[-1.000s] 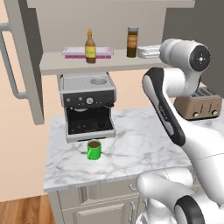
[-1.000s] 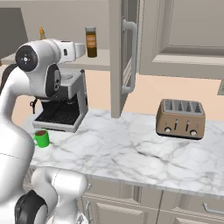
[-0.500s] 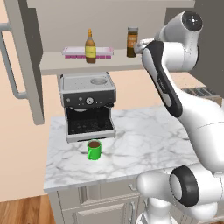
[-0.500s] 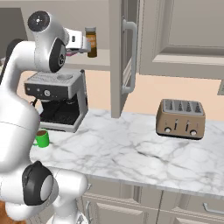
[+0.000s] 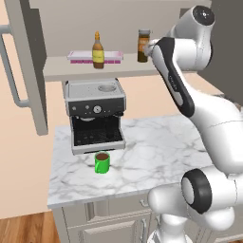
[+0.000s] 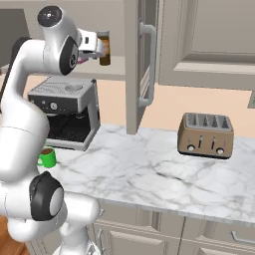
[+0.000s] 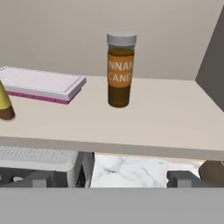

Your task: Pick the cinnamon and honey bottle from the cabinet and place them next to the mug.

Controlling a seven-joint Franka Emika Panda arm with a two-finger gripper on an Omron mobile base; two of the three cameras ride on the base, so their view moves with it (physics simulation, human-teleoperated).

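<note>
The cinnamon, a brown jar with a grey lid and an orange label, stands upright on the cabinet shelf. My gripper is open and empty, level with the shelf's front edge and just short of the jar. From the right base view the gripper sits close beside the cinnamon. The honey bottle stands further left on the shelf, at the left edge of the hand view. The green mug rests on the marble counter in front of the coffee machine.
A flat pink and white box lies behind the honey bottle. The cabinet door hangs open at the left with its long bar handle. A second door stands open right of the shelf. A toaster sits on the counter's right side.
The arm has risen and swung the hand up to the shelf, close to the cinnamon. The jaws have stayed open.
</note>
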